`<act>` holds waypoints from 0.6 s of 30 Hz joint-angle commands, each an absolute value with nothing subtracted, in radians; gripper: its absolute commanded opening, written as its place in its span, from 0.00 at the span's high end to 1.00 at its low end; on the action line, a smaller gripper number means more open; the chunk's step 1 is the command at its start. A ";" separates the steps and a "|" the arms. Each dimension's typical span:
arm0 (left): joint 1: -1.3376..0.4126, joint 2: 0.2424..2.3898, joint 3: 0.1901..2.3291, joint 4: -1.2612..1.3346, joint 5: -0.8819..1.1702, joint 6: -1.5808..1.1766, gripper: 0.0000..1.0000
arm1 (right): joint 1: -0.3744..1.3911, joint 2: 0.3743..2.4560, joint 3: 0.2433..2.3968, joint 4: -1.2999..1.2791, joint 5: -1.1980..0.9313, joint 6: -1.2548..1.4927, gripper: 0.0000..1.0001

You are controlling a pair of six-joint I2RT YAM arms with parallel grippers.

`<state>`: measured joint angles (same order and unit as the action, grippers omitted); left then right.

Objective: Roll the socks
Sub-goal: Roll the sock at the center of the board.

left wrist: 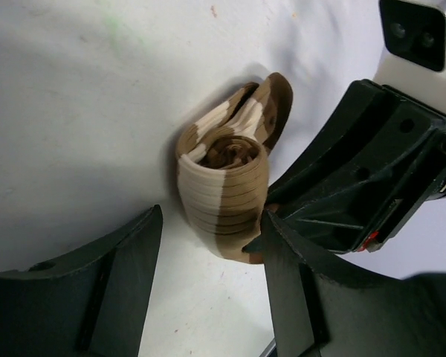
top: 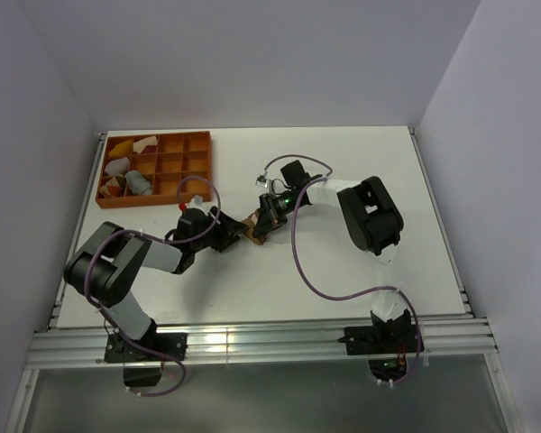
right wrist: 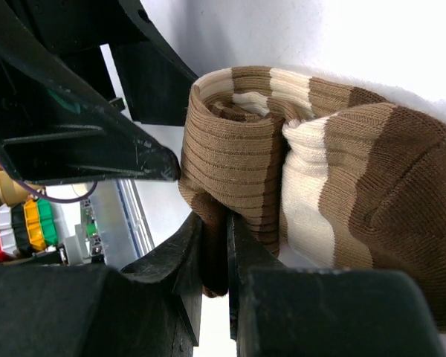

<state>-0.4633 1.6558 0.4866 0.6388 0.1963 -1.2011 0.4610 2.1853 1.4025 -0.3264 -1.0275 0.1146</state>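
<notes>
My right gripper (right wrist: 214,249) has its jaws nipped together on a fold at the lower edge of the brown sock (right wrist: 238,141). The sock is rolled into a coil partway, with the striped tail lying loose beyond it. My left gripper (left wrist: 212,223) stands wide apart around that coil, holding nothing. One finger is clear of it and the other is right beside it, maybe brushing, I can't tell. The sock sits on the table (top: 234,289) about mid-table, between the two tools.

How I'd play this step: treat the right pinch as the anchor and don't yank. I'd bring the left fingers in across the full width of the coil, not one edge, so the layers don't telescope. Then turn it toward the loose tail with the fabric snug. The ribbed knit looks squashy, so I reckon a light squeeze does it.

Pose-wise, the left arm is folded tight, forearm reaching right. The right arm arches out wide, wrist doubling back left, so the tools meet nose to nose. Far back left, the orange tray (top: 210,167) holds what looks like the grey sock (top: 137,183).
</notes>
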 commanded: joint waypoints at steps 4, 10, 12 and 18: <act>-0.479 1.715 0.466 0.793 0.218 -1.229 0.39 | 0.448 2.263 1.407 -0.367 -0.811 0.077 0.97; -0.486 1.735 0.463 0.802 0.210 -1.221 0.36 | 0.448 2.281 1.434 -0.379 -0.824 0.077 0.97; -0.485 1.755 0.462 0.814 0.213 -1.230 0.39 | 0.448 2.286 1.437 -0.385 -0.824 0.074 0.97; -0.486 1.798 0.462 0.828 0.213 -1.258 0.58 | 0.449 2.286 1.439 -0.388 -0.825 0.072 0.97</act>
<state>-0.4812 1.7699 0.4770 0.8310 0.2161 -1.2568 0.4599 2.2131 1.4422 -0.3698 -1.0405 0.1146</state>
